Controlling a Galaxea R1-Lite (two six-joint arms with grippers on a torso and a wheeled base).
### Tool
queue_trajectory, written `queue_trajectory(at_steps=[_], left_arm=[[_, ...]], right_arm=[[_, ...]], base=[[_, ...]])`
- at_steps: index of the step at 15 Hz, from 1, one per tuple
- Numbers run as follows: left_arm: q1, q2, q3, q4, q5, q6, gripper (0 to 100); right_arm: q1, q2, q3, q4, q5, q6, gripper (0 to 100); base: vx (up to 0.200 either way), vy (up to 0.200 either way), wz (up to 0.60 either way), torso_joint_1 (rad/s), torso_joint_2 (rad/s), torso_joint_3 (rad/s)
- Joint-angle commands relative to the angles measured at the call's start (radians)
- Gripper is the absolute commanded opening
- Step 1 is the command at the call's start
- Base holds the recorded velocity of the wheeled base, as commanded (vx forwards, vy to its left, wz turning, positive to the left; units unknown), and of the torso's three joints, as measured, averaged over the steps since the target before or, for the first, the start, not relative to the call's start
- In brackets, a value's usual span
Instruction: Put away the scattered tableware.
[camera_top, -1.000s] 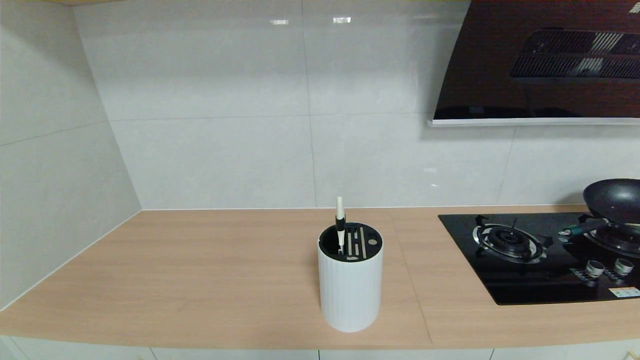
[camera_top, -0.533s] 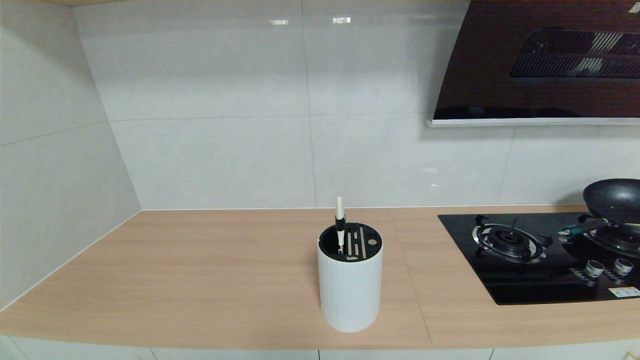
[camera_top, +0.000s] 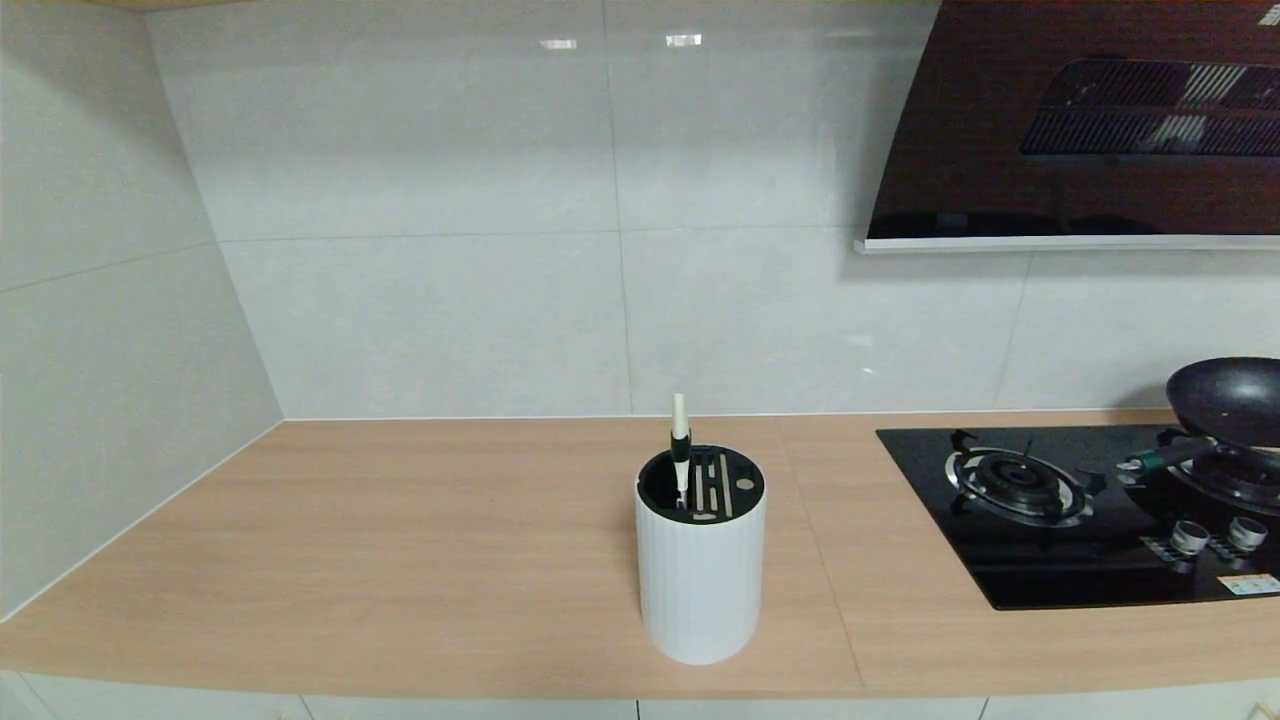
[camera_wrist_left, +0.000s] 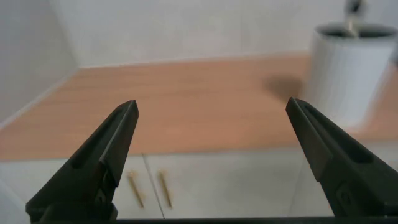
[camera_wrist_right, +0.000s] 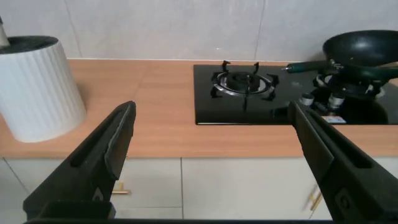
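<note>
Nothing has shifted since a second ago: the white holder (camera_top: 700, 570) stands on the counter (camera_top: 400, 540) with one black-and-cream utensil (camera_top: 680, 425) upright in it. My left gripper (camera_wrist_left: 211, 106) and right gripper (camera_wrist_right: 211, 107) hang in front of the holder, both with jaws wide apart and nothing between them.
</note>
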Motion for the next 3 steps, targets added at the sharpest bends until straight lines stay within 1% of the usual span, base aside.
queue_trajectory(at_steps=[1,3], left_arm=[[0.0,-0.001,0.001,-0.001,0.0,-0.006,100],[0.0,-0.002,0.001,0.001,0.0,-0.009,100]], right_arm=[[0.0,0.001,0.0,0.002,0.001,0.007,100],[0.0,0.001,0.0,0.002,0.002,0.008,100]], base=[[0.0,0.0,0.0,0.0,0.0,0.0],[0.0,0.0,0.0,0.0,0.0,0.0]])
